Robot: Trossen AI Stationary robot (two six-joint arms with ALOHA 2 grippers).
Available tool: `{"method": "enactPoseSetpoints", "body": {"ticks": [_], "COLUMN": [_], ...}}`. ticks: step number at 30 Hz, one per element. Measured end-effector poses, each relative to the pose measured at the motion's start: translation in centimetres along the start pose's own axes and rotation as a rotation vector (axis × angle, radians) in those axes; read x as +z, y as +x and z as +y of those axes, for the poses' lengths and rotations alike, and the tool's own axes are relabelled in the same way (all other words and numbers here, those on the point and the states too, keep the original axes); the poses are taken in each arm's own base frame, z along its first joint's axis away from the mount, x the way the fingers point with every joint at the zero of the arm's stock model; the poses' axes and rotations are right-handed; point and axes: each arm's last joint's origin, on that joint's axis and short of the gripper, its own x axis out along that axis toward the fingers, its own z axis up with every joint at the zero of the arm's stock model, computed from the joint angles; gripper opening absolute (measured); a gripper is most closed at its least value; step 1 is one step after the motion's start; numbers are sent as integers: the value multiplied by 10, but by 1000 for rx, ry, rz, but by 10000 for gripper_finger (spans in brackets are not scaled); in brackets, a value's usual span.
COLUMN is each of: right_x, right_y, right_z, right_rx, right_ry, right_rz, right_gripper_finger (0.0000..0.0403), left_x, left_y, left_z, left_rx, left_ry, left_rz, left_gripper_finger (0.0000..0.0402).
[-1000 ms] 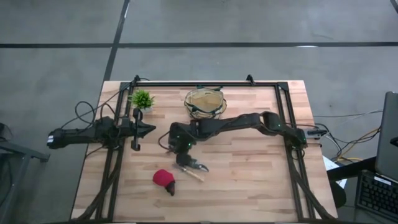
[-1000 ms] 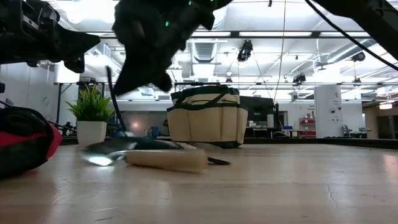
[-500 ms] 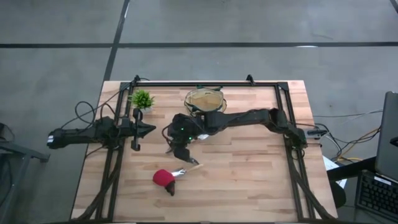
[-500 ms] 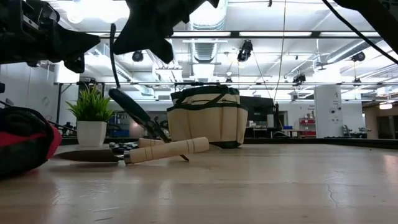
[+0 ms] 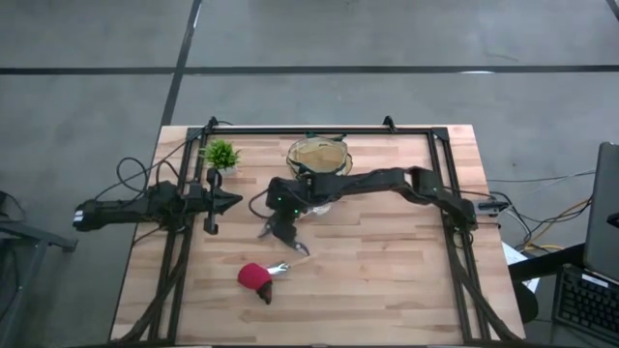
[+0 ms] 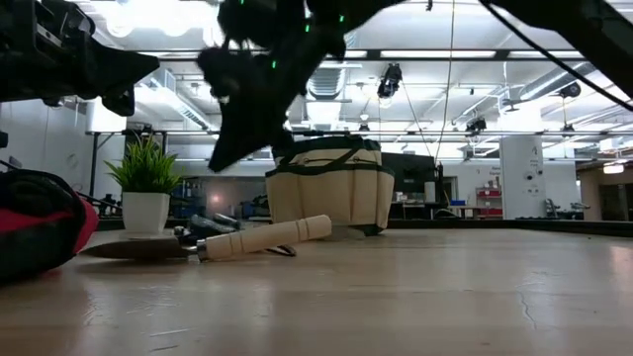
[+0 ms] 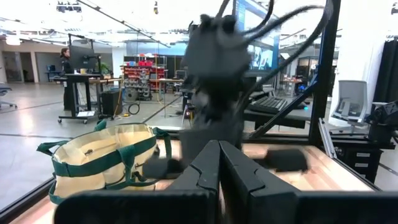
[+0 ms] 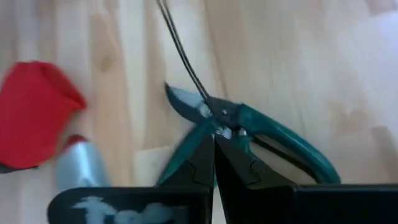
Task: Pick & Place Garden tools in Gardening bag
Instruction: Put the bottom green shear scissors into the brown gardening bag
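Note:
My right gripper (image 5: pixel 278 230) is shut and empty above a teal-handled pruner (image 8: pixel 280 140) at the table's middle, near side of the tan gardening bag (image 5: pixel 319 159). A thin dark cord (image 8: pixel 180 50) runs off the pruner's head. A silver trowel with a wooden handle (image 6: pixel 262 237) lies flat on the table beside the red rounded item (image 5: pixel 254 278). My left gripper (image 5: pixel 235 201) is shut and empty, left of the bag. The other tools are not in view. My right gripper holds nothing between its two fingers. The fingers come from above, pointing down. The pruner lies under the gripper with its blade (image 8: pixel 183 99) ahead, on the table.
A small green potted plant (image 5: pixel 221 155) stands at the far left, close to my left gripper. The dark frame rails (image 5: pixel 319 130) run along the table's far, left and right sides. Bare wood lies to the right of the trowel.
My right gripper has gone toward the far edge and the bag. The trowel, first tipped up by the pruner, has turned, shifted toward the red item and settled flat.

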Motion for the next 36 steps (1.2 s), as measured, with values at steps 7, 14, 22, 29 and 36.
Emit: {"method": "enactPoseSetpoints", "body": {"ticks": [7, 14, 22, 29, 36], "right_x": [0, 11, 11, -4, -4], "right_y": [18, 16, 32, 62, 67], "right_z": [-20, -13, -4, -2, -3], "right_rx": [30, 141, 190, 152, 7], "right_ry": [35, 15, 6, 3, -56], "right_rz": [3, -97, -151, -116, -178], "right_gripper_finger": [8, 13, 113, 209, 243], "left_x": [0, -1, -2, -2, -2], "left_y": [0, 0, 0, 0, 0], "left_z": [0, 0, 0, 0, 0], "left_rx": [-1, 0, 0, 0, 0], "left_ry": [0, 0, 0, 0, 0], "left_rz": [2, 11, 17, 18, 19], "left_gripper_finger": [10, 10, 10, 10, 10]}}
